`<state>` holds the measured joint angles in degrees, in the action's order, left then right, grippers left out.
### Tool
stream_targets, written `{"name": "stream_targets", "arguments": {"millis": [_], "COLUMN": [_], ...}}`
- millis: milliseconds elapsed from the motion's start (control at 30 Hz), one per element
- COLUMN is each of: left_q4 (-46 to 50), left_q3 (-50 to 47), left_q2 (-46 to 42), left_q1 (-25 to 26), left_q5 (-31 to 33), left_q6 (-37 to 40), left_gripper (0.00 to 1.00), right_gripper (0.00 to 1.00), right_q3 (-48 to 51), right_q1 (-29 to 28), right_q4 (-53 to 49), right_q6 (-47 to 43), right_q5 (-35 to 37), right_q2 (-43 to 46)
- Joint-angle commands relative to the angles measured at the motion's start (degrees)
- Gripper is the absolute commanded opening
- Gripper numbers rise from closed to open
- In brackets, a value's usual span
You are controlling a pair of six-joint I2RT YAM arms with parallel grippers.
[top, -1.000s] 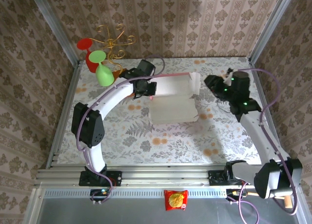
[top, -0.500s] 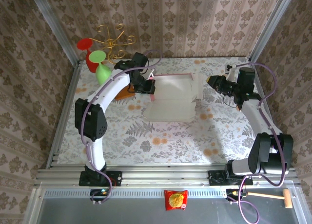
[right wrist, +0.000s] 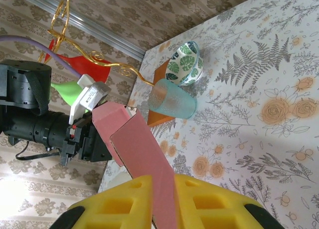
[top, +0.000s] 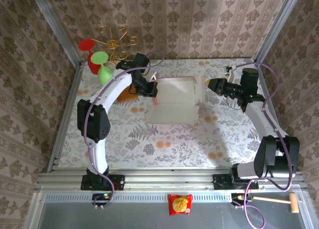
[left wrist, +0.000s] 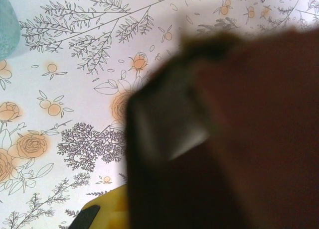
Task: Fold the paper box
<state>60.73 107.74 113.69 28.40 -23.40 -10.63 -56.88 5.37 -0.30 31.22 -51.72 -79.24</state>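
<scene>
The paper box (top: 174,103) hangs over the middle of the table between both arms, white side up with a pink top edge. My left gripper (top: 152,89) is shut on its left edge. In the left wrist view the box is a dark blurred sheet (left wrist: 234,139) beside a yellow finger (left wrist: 107,213). At the box's right end, my right gripper (top: 210,84) is part open at a flap. Seen from the right wrist, a pink panel (right wrist: 137,144) runs down between the yellow fingers (right wrist: 119,206), with that gripper (right wrist: 164,201) not clamped on it.
A teal cup (right wrist: 172,100), a leaf-patterned bowl (right wrist: 185,63) and an orange-brown block (right wrist: 160,118) sit behind the box at the back left. Green (top: 104,75) and red (top: 88,47) glasses hang on a gold rack (top: 118,40). Walls close in on three sides.
My right gripper moved slightly left and its jaws narrowed at the box's right flap. The left gripper barely moved, and the box is in much the same place.
</scene>
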Motion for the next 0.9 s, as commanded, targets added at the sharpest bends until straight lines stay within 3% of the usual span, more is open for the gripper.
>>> {"name": "stream_targets", "arguments": {"millis": [0,600,867], "left_q4": [1.3,1.0,1.3], "left_q3": [2.0,2.4,2.6], "left_q2": [0.6,0.5,0.3], "left_q1": [-0.2,0.3,0.3], "left_q5": [-2.3,-3.6,-3.5], "left_q6": [1.5,1.6,1.9], "left_gripper": [0.0,0.0,0.0], "right_gripper": [0.19,0.26,0.29], "right_q3": [0.4,0.4,-2.6], "right_q1": [-0.3,-3.8,-6.0], "right_q4": [-0.4,-1.1,-6.2], "right_q6": [-1.3,-3.4,-7.6], "right_q5": [-2.1,-2.6,-0.5], "right_q2": [0.2,-2.2,-2.2]}}
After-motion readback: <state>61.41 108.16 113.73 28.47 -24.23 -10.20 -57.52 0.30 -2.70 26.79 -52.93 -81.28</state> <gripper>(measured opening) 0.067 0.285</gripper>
